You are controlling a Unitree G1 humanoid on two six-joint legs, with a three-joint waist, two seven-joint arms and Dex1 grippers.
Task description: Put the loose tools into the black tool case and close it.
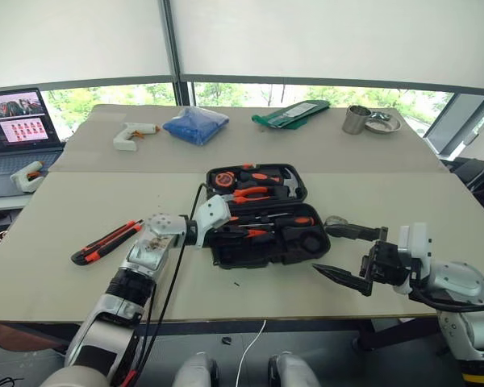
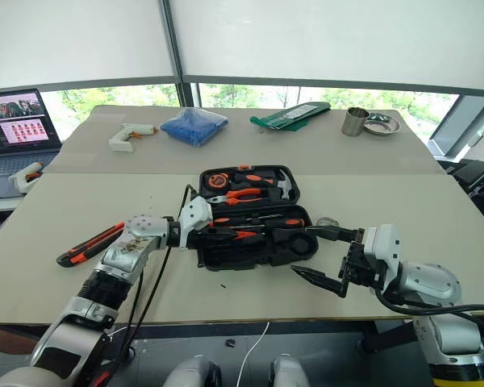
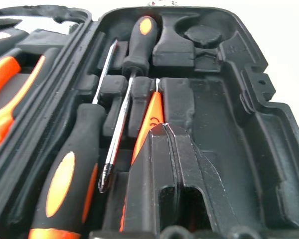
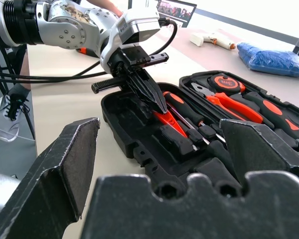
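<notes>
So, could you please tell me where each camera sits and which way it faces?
Head eyes: look forward and down over the beige table at the open black moulded plastic tool case; both arms show.
Left wrist: looks along shut fingers into the case.
Right wrist: looks between open fingers at the case and left gripper.
All share the case.

No legible text or labels
</notes>
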